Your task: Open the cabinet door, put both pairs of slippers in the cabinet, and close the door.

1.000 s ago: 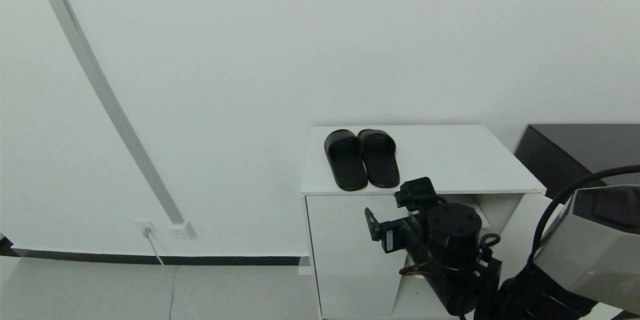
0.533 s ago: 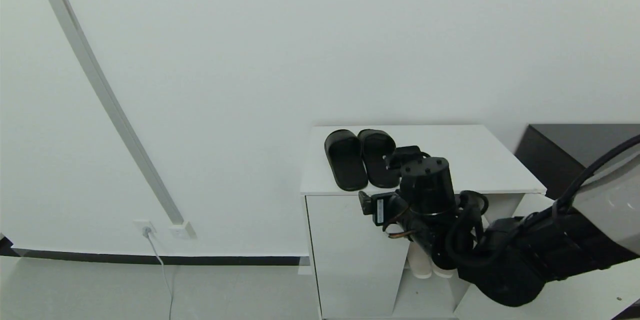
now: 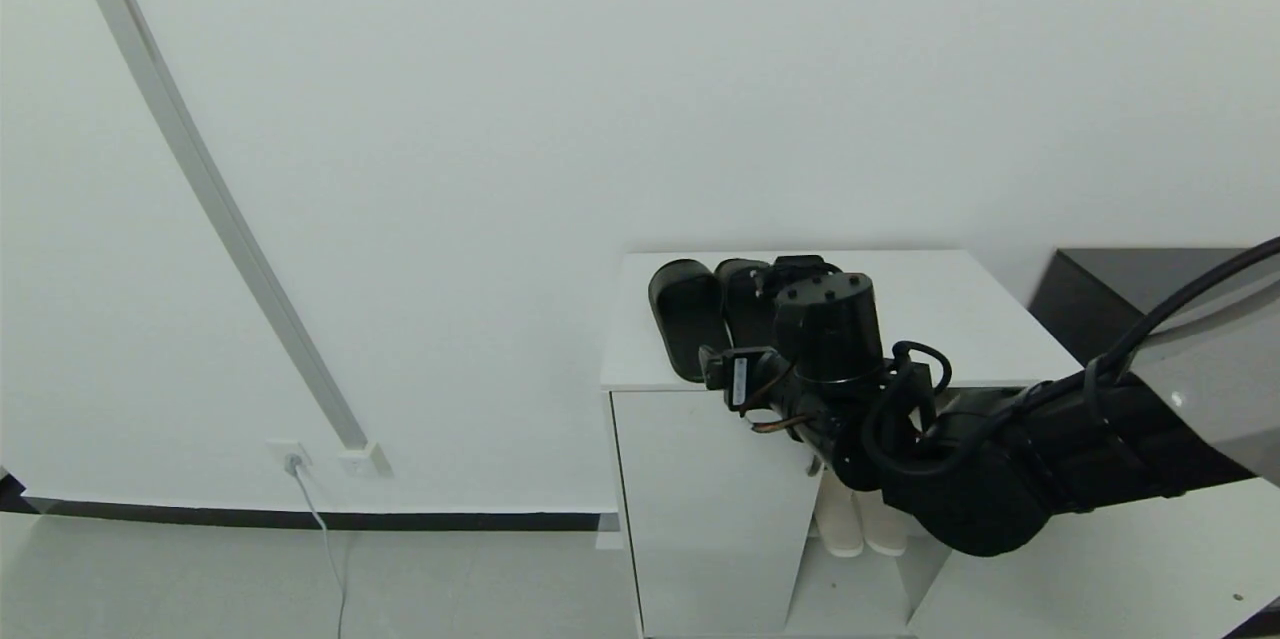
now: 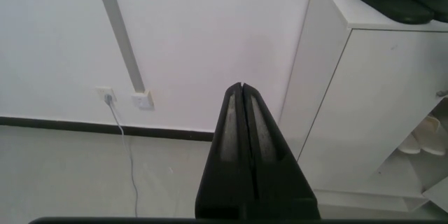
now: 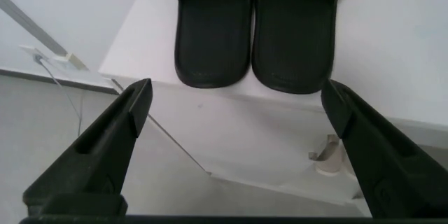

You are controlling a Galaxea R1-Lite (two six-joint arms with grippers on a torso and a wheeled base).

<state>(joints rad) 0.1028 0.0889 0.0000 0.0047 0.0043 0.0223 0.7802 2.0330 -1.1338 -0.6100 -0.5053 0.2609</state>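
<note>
A pair of black slippers point(image 3: 690, 319) lies side by side on top of the white cabinet point(image 3: 960, 319). My right arm's wrist point(image 3: 825, 329) hangs just in front of them and covers the right one. In the right wrist view the black slippers point(image 5: 255, 28) lie heels towards me, and the right gripper point(image 5: 236, 91) is open wide, level with the cabinet's front edge. A pair of white slippers point(image 3: 860, 519) stands inside the open right compartment. The left gripper point(image 4: 241, 91) is shut on nothing, low and to the left of the cabinet point(image 4: 364, 112).
The cabinet's left door point(image 3: 710, 509) is shut, and the opened right door panel point(image 3: 1100, 569) juts out at the lower right. A dark piece of furniture point(image 3: 1160, 299) stands to the right. A wall socket with a cable point(image 3: 292, 464) and a slanted grey duct point(image 3: 200, 179) are on the left.
My right arm has risen from in front of the cabinet's open compartment and moved forward, so the wrist is now level with the cabinet top at the black slippers' heels.
</note>
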